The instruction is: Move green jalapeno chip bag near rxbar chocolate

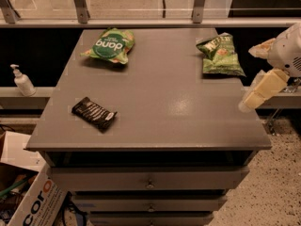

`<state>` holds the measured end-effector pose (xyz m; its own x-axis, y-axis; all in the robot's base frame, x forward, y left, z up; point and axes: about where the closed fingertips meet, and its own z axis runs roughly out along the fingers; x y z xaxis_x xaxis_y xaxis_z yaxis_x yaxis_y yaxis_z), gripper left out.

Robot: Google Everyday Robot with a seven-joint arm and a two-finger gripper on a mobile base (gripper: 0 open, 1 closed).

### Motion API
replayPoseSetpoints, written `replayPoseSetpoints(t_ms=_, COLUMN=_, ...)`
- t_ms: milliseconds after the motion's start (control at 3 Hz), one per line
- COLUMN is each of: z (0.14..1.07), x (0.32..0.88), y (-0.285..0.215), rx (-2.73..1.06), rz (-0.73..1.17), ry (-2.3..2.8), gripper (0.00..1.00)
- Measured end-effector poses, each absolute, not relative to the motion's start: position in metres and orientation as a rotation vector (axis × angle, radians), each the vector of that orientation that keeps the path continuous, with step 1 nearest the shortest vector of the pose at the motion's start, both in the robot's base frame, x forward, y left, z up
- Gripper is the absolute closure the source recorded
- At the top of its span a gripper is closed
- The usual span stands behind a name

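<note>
Nothing is moved yet. The crinkled light-green foil jalapeno chip bag (220, 55) lies at the grey bench's (155, 126) far right corner, well apart from the flat dark-wrapped rxbar chocolate (94, 113) near the front left corner. The gripper (248, 79) hovers at the right edge, jaws spread and empty.

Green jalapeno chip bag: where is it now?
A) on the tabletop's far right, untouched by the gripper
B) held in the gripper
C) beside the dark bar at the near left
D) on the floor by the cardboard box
A: the green jalapeno chip bag lies at the far right of the table. The gripper is off the right edge, clear of it, and the rxbar chocolate lies near left.
</note>
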<state>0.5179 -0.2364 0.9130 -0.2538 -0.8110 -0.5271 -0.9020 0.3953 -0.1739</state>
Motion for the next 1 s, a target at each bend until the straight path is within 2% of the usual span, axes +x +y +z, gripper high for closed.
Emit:
replayPoseSetpoints(t_ms=667, z=0.904, x=0.589, y=-0.268, rx=-1.207, rz=0.284, ry=2.057, gripper=0.00)
replayPoseSetpoints(t_ms=1000, z=0.897, x=0.624, y=-0.287, rx=-1.069, rz=0.382, ry=2.045, gripper=0.00)
